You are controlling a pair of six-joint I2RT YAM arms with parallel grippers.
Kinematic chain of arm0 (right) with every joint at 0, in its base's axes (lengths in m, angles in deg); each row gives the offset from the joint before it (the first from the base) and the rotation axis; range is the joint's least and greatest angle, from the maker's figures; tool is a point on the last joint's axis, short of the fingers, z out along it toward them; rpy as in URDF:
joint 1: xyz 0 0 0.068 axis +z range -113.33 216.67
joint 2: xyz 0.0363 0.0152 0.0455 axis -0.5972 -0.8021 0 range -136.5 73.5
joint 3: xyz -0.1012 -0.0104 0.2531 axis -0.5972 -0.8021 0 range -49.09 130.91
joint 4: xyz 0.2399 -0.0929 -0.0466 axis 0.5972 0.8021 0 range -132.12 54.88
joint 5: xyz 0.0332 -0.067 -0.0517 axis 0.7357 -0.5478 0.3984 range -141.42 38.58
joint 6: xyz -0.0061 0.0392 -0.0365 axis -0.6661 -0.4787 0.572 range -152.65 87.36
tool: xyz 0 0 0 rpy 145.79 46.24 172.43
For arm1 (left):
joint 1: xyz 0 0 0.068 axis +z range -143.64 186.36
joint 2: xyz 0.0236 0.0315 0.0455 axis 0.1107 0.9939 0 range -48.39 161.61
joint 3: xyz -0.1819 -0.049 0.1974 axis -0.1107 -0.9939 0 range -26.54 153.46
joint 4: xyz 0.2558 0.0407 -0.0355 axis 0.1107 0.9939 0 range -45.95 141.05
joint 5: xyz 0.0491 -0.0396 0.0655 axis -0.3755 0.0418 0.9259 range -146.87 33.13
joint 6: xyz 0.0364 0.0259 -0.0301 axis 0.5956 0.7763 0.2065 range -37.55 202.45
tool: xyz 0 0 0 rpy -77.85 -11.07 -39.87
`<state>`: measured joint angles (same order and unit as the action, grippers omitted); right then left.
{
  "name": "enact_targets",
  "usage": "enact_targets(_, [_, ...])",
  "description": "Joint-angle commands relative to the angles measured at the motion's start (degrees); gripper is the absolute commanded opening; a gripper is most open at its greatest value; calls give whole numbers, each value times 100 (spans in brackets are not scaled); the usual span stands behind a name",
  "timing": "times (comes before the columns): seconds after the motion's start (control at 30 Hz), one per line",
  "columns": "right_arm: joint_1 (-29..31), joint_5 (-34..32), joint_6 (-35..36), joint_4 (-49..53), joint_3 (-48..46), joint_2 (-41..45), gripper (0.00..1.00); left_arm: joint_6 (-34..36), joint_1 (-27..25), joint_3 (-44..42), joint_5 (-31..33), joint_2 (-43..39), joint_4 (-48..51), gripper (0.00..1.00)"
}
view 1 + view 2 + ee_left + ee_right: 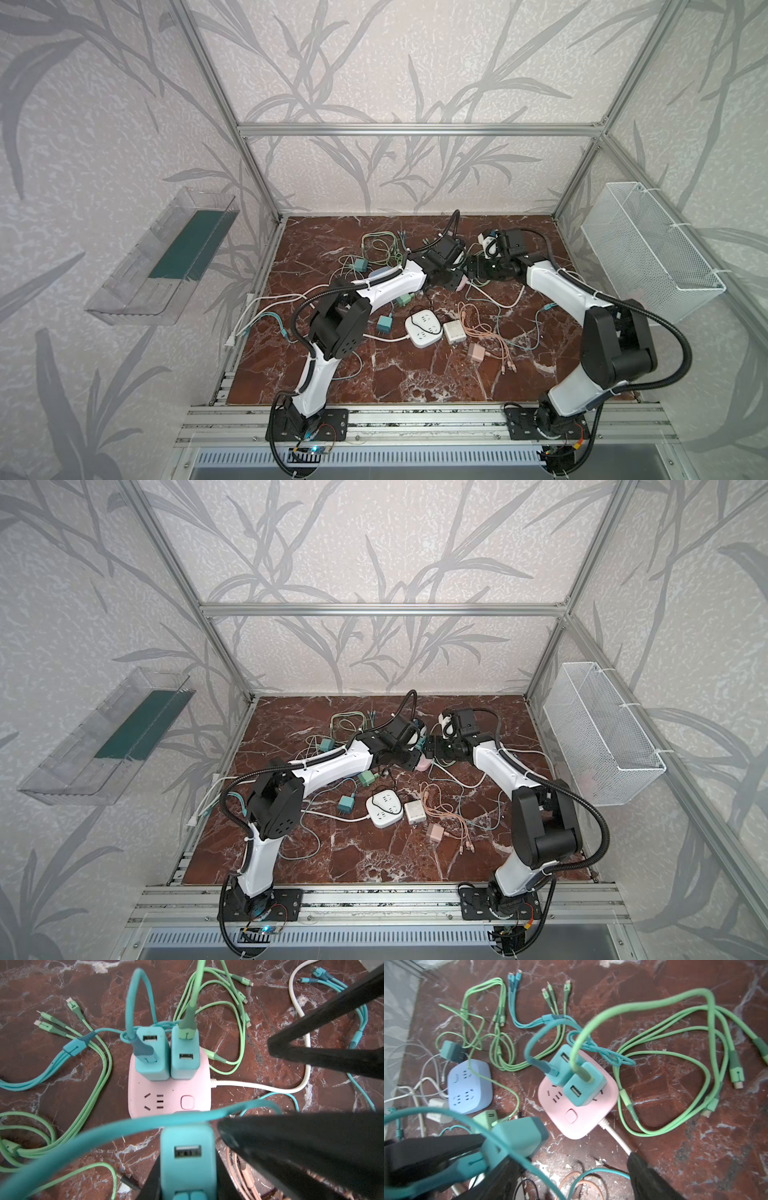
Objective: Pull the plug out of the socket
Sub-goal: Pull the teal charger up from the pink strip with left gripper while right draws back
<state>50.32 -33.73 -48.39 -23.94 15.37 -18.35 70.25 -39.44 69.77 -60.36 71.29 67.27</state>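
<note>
Bench: the red-brown marble bench (415, 374) is carrying a litter of power strips, chargers and cables between my two arms.
Wire basket: a white wire basket (648, 249) is hanging on the frame at my right.
Clear tray: a clear plastic tray (166, 257) is hanging on the wall at my left.
Pink power strip: the pink power strip (166, 1101) is lying flat on the bench under both my pincers, and the socket beside its button is showing bare.
Blue power strip: a blue power strip (470, 1086) is lying near the pink one, not touching it.
White power strip: a white power strip (424, 328) is lying nearer my bases, with a white charger cube (455, 331) just beside it.
Left pincer: I am clamping my left pincer (187, 1167) on the teal charger plug (187, 1153), a finger pressing each side.
Right pincer: I am holding my right pincer (245, 1086) with its fingers wide apart, gripping nothing, one finger hanging just beside the held plug.
Plug position: the plug is sitting out of its socket, just beside the pink strip's edge and clear of it, its teal cable (104, 1136) looping across.
Seated chargers: two more teal chargers (151, 1057) (185, 1055) are standing side by side in the strip's other sockets, touching.
Loose cables: green cables (99, 1076) are curling around the strip.
</note>
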Motion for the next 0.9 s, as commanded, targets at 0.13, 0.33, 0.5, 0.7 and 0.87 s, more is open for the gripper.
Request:
enact_targets(0.13, [-73,470,418,-405,-423,654,85,-347,-17,-596,-399,-497,-578,13])
enact_targets(0.33, [-346,371,312,-922,-907,1160,85,-565,81,-1165,-876,-681,-965,13])
enact_targets(0.5, [-551,22,194,-898,-1097,1258,85,-840,252,-1502,-1347,-704,-1302,13])
enact_targets(0.7, [-670,-133,-65,-798,-1188,1135,85,-1029,444,-1574,-1887,-546,-1536,14])
enact_targets(0.87, [-693,-511,-233,-618,-1135,1021,86,-1014,559,-1559,-2091,-437,-1342,14])
